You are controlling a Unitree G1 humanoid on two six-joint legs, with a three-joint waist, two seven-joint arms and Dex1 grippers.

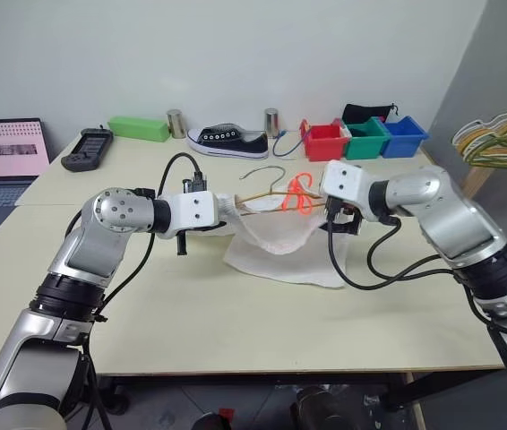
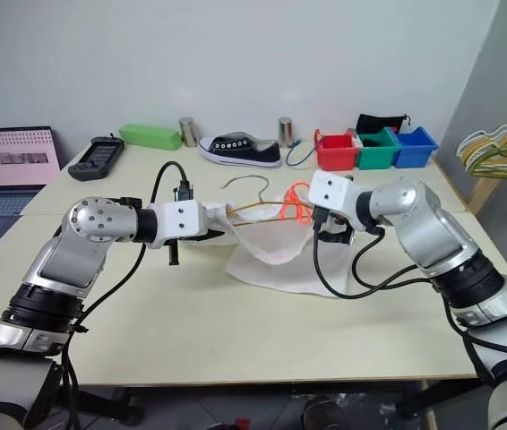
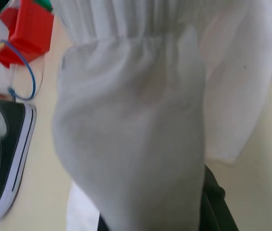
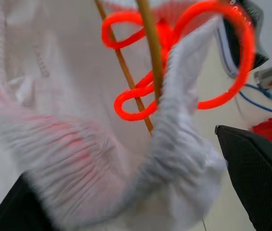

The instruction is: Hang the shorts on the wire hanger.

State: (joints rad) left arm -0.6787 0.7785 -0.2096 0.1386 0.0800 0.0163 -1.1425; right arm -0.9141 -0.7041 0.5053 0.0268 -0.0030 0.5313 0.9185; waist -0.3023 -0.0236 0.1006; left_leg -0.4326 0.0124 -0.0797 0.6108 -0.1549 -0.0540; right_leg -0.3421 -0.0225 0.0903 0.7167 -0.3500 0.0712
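Note:
The white shorts (image 1: 276,246) hang partly lifted over the table, their lower part resting on it. The orange-red drawstring (image 1: 296,195) loops at the raised waistband. The wire hanger (image 1: 258,199) is threaded into the waistband, and its silver hook (image 1: 267,172) sticks out behind. My left gripper (image 1: 227,208) is shut on the shorts' waistband; fabric (image 3: 136,144) drapes over its fingers (image 3: 213,202). My right gripper (image 4: 136,192) is open beside the drawstring, its fingers (image 4: 256,163) spread wide with bunched waistband (image 4: 174,159) between them, ungripped.
A black shoe (image 1: 228,141), two metal cans (image 1: 176,123), a green box (image 1: 139,128) and red (image 1: 325,141), green (image 1: 365,139) and blue (image 1: 404,136) bins line the table's far side. A laptop (image 1: 3,152) and controller (image 1: 88,149) sit far left. Pastel hangers (image 1: 500,134) hang right.

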